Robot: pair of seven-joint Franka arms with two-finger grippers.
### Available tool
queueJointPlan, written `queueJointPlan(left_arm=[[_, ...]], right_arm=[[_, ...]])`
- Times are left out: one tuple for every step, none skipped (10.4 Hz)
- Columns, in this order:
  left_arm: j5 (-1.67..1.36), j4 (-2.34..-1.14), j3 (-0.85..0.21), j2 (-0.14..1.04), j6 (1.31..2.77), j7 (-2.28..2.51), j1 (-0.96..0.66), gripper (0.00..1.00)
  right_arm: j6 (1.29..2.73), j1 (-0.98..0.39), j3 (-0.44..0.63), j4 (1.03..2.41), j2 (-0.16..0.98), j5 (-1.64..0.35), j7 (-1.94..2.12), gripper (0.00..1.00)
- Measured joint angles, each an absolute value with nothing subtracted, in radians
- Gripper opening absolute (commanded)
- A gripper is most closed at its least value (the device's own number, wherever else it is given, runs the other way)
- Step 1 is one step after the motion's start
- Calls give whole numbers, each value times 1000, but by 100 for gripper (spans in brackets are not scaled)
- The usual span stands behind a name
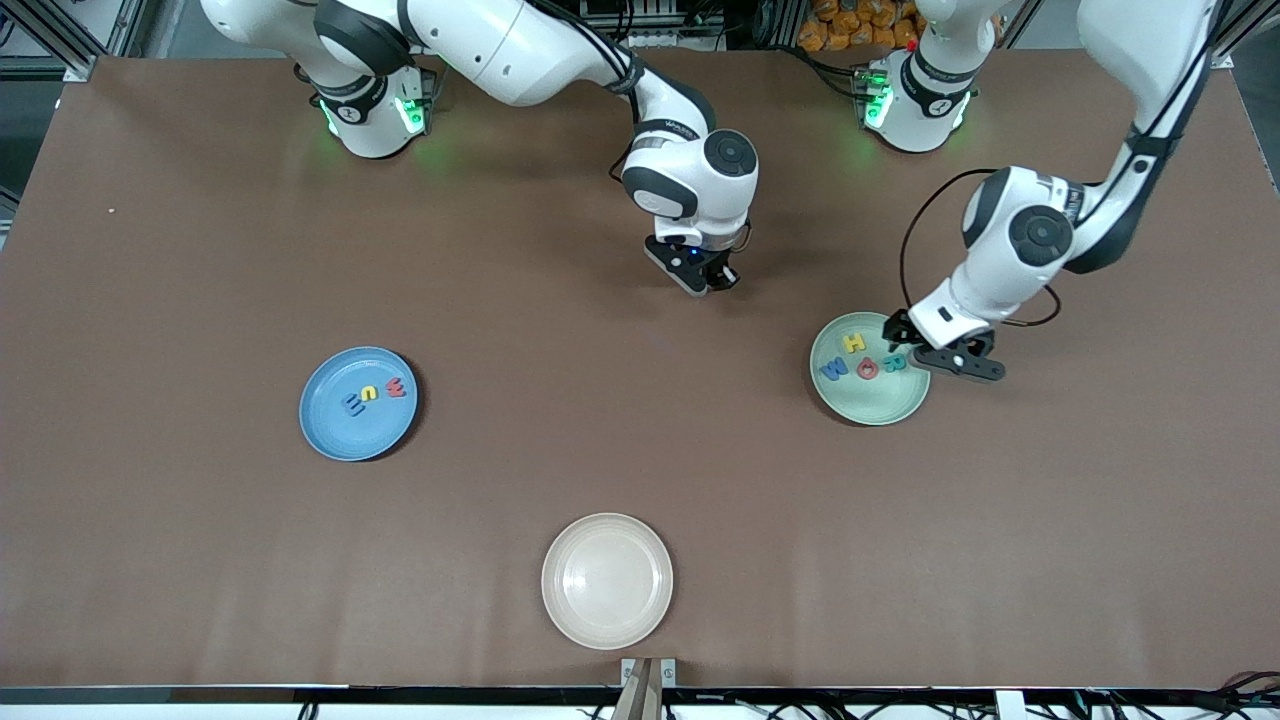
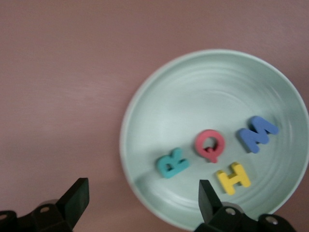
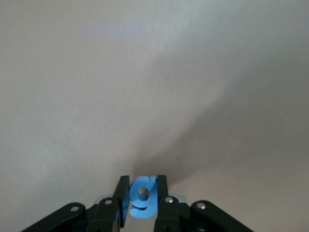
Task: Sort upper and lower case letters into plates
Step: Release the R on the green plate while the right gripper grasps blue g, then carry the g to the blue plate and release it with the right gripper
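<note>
The pale green plate [image 1: 870,405] lies toward the left arm's end and holds a yellow H [image 1: 855,343], a blue M [image 1: 833,370], a red Q [image 1: 867,368] and a teal R [image 1: 893,362]. My left gripper [image 1: 942,353] is open and empty, just above that plate's rim [image 2: 145,96]; the R [image 2: 172,163] is the letter closest to its jaws. My right gripper [image 1: 712,280] is shut on a blue lowercase g [image 3: 143,195] above bare table. The blue plate [image 1: 335,430] toward the right arm's end holds three small letters: blue [image 1: 352,403], yellow [image 1: 370,393] and red [image 1: 397,387].
A cream-white plate [image 1: 607,580] lies near the table's front edge, nearer to the camera than both other plates, with nothing in it. Both arm bases stand along the table's back edge. Brown tabletop stretches between the plates.
</note>
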State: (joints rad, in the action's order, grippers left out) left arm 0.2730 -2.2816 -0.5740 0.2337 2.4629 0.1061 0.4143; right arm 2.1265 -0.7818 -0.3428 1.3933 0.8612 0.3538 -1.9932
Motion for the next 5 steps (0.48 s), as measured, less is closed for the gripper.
queueJointPlan(left_arm=[[253,-2204,-575,215,2344,106,415,100],[191,-2131,-576,194,2243,106,414,100],[130,-2060,-576,177,2153,105,414,100],[106,-1999,-575,163,2094,106,415,100],[101,-1936,-573,152,2052,109,416,100]], right_arm=[[2078,-727,-370,1395,824,340,-1928,0],[2032,-664,-384,1406,769,297,-1830,0],[1984,-591,-387,1434,698,236,-1703,0],[1935,-519,-379,1472,627,187,-1578,0],[1888,-463,-338,1518,560,136,-1443,0]])
